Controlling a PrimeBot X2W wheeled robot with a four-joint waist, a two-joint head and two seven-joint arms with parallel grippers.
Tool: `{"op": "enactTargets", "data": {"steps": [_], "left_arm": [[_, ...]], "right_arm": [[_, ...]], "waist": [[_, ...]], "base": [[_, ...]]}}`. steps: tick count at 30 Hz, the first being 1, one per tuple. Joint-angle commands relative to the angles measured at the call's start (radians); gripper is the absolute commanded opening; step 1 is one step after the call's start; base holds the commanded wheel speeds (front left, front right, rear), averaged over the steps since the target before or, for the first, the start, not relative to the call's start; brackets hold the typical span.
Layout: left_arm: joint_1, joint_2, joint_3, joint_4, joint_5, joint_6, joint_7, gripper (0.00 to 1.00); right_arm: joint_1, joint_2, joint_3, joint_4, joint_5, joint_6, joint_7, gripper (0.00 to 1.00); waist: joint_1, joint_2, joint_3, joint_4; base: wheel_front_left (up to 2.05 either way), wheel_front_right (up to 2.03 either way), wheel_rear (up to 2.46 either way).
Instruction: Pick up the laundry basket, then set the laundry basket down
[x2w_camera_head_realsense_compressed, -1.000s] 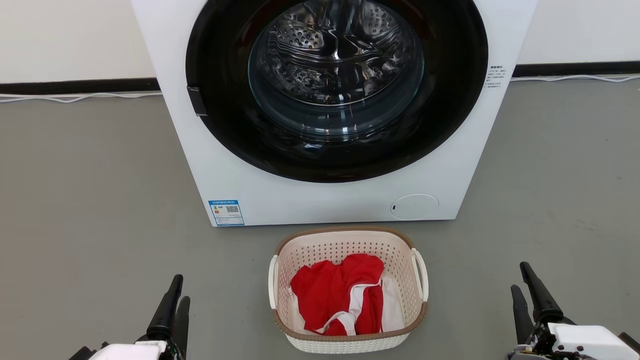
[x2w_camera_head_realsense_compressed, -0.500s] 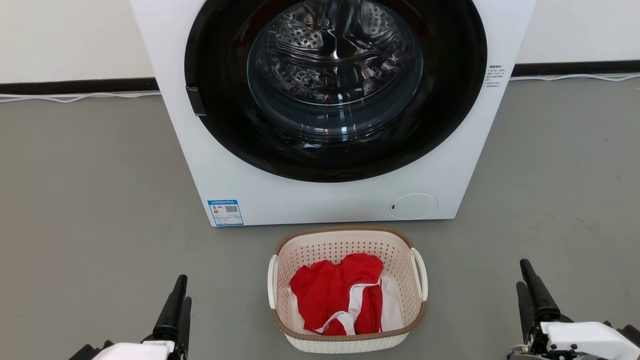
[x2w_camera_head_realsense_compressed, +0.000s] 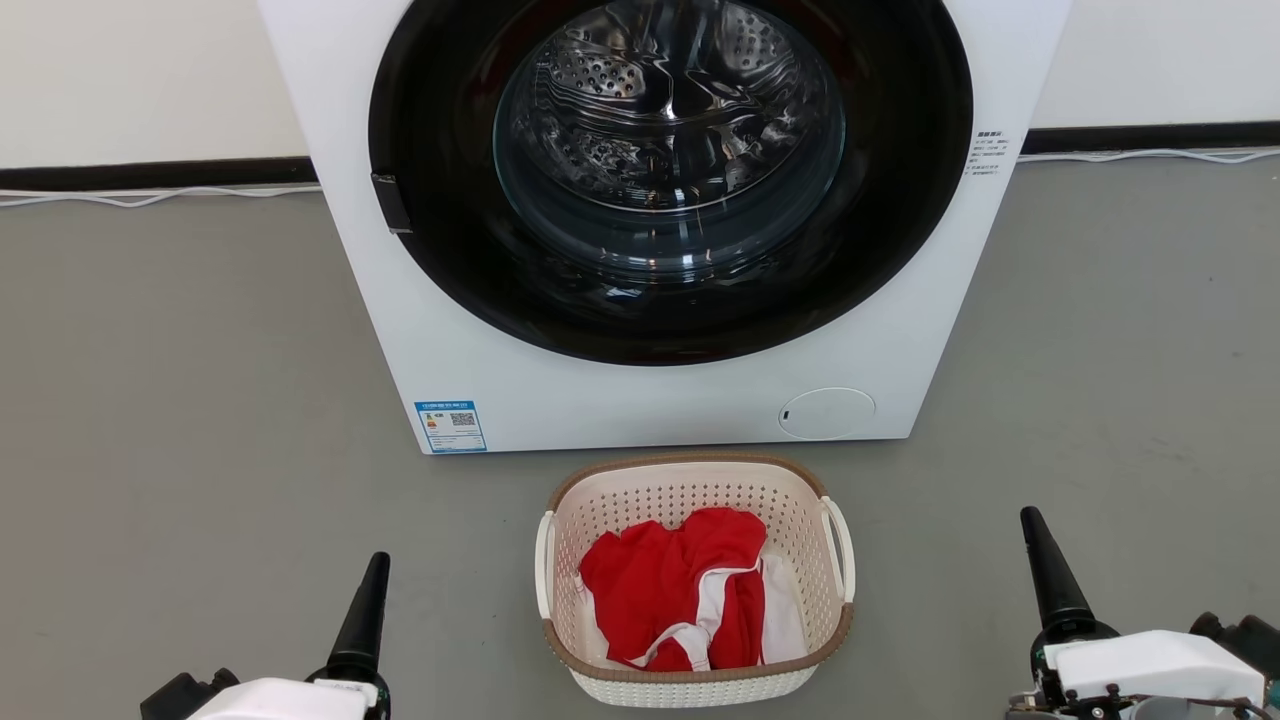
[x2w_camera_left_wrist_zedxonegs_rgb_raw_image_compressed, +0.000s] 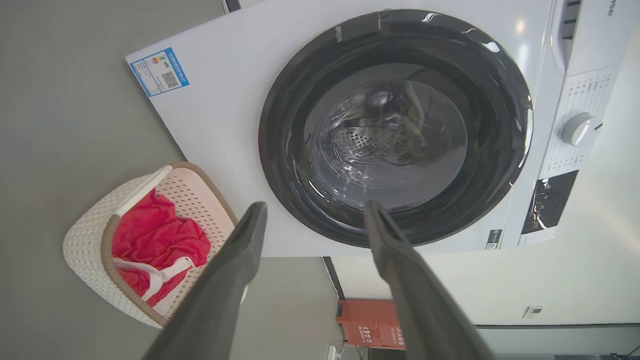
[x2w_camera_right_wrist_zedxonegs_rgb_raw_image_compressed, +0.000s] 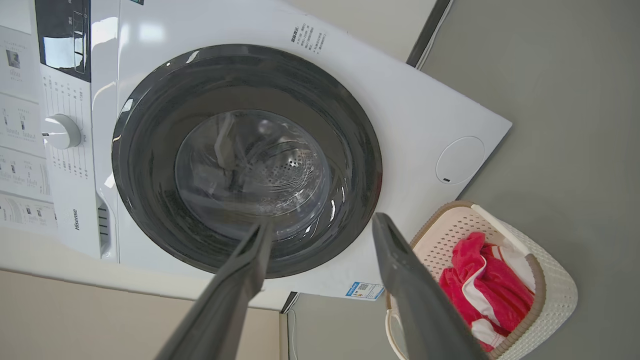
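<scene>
Currently: laundry basket (x2w_camera_head_realsense_compressed: 690, 688) on floor (x2w_camera_head_realsense_compressed: 200, 400), lower centre, just before washing machine (x2w_camera_head_realsense_compressed: 640, 400). Left pincer (x2w_camera_head_realsense_compressed: 375, 575) lower left, right pincer (x2w_camera_head_realsense_compressed: 1033, 535) lower right; both spread apart, empty, pointing up-frame, well clear of basket.

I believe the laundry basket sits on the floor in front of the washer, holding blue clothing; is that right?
Not quite: the clothing in the laundry basket is red and white, as the head view shows. It does sit on the floor before the washer.
</scene>
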Motion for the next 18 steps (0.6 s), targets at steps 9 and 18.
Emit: {"op": "enactTargets", "data": {"steps": [9, 18], "left_arm": [[-0.048, 0.008, -0.003, -0.021, 0.146, 0.017, -0.031, 1.00], [-0.048, 0.009, -0.016, -0.018, 0.311, 0.025, -0.060, 1.00]], "right_arm": [[-0.020, -0.017, 0.025, -0.045, -0.175, 0.003, -0.035, 1.00], [-0.019, -0.031, 0.042, -0.051, -0.348, 0.004, -0.065, 1.00]], "waist": [[-0.0002, -0.0001, -0.001, 0.000], [-0.0002, -0.0001, -0.005, -0.002]], "base": [[0.00, 0.00, 0.00], [0.00, 0.00, 0.00]]}}
